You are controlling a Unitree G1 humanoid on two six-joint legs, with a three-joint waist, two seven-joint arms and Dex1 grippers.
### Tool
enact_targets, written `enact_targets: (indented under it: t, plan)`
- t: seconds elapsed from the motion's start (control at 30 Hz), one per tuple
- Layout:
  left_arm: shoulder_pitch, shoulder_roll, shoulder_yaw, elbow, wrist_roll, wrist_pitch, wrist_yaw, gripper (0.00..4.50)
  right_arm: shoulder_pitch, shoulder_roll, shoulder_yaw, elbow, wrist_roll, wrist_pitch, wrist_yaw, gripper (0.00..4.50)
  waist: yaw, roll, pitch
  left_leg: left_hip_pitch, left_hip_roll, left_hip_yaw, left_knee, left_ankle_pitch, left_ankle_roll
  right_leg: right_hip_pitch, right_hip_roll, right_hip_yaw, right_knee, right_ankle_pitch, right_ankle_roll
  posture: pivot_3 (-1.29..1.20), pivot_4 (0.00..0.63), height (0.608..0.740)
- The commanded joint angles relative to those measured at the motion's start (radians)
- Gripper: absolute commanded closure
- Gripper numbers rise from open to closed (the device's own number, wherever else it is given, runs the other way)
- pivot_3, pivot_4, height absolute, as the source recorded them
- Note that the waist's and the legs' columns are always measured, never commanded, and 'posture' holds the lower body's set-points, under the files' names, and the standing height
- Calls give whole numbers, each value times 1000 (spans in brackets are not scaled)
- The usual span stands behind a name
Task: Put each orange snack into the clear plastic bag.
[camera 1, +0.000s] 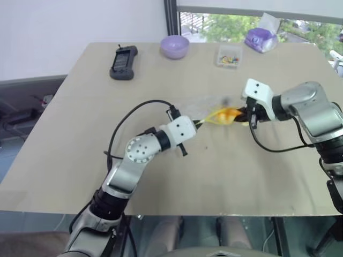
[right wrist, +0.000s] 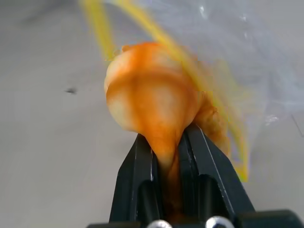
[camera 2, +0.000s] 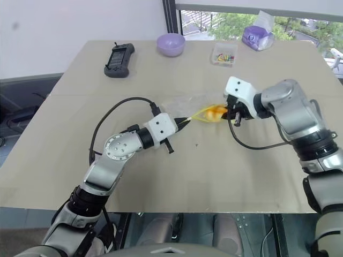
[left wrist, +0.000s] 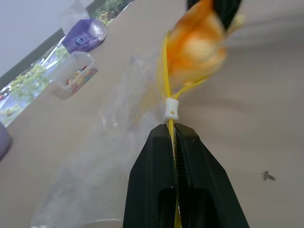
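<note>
The orange snack (right wrist: 152, 95) is pinched by its edge between the fingers of my right gripper (right wrist: 168, 142), which is shut on it. Over the middle of the table, the snack (camera 1: 226, 115) hangs at the mouth of the clear plastic bag (camera 1: 206, 103). My left gripper (left wrist: 172, 130) is shut on the bag's yellow seal strip, just below a small white slider, and holds that edge up. The two grippers face each other, left gripper (camera 1: 199, 122) and right gripper (camera 1: 244, 115), with the snack between them. The rest of the bag (left wrist: 109, 142) trails on the table.
At the far side of the beige table (camera 1: 80, 134) stand a black handheld device (camera 1: 123, 62), a purple bowl (camera 1: 174, 46), a small clear box of coloured bits (camera 1: 229, 55) and a purple wrapped pack (camera 1: 261, 38). A black cable loops beside my left arm.
</note>
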State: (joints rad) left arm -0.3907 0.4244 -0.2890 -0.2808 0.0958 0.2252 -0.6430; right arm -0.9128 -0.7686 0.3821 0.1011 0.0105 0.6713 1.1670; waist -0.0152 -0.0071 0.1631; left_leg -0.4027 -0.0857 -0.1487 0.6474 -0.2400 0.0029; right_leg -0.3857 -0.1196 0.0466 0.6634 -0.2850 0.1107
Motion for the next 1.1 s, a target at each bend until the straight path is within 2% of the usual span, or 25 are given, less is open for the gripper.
enact_targets:
  t: [0.03,0.17,0.43,0.6,0.77,0.87,1.0,1.07,1.1]
  plan:
    - [-25,-7,-13,5,3,-38,-9,4500,-43,11,-1,-15,-28,32,-17,4460,1,0,0,-1,0,0,0,0,0,-1,0,0,0,0,0,0,150,740]
    - [-44,-19,-25,29,6,-57,-10,4500,-36,67,-32,-112,52,107,9,4460,-3,0,0,-14,0,-1,4,0,0,-13,0,0,2,0,0,0,150,740]
    - [-66,-40,-35,51,6,-71,-6,4500,0,183,-96,-121,94,25,-102,4460,-2,0,0,-14,-1,-1,4,0,0,-13,-1,0,3,0,0,0,150,740]
    - [-68,-43,-34,55,7,-75,-7,4500,26,200,-90,-39,25,-61,-206,4460,-2,0,0,-14,-1,-1,4,0,0,-13,-1,0,3,0,0,0,150,740]
    - [-67,-43,-33,54,8,-73,-8,4500,45,234,-132,-80,109,14,-190,4460,-10,0,0,-14,-1,-1,4,0,0,-14,-1,0,4,0,0,0,150,740]
    - [-68,-42,-33,52,8,-73,-9,4500,63,190,-79,-33,22,-122,-211,4460,-13,0,0,-14,-1,-1,5,0,0,-14,-1,0,5,0,0,0,150,740]
    - [-69,-42,-33,54,7,-75,-10,4500,90,273,-175,-118,199,-27,-170,4460,-26,0,0,-14,-1,-1,5,0,0,-13,-1,0,5,0,0,0,150,740]
    - [-70,-43,-35,55,8,-75,-10,4500,89,269,-156,-79,131,-77,-226,4460,-30,0,0,-13,-1,0,5,0,0,-14,0,1,7,0,0,0,150,740]
    - [-70,-44,-35,54,7,-75,-10,4500,90,260,-135,-31,69,-169,-266,4460,-28,0,0,-13,-1,1,5,0,0,-16,0,2,8,0,0,0,150,740]
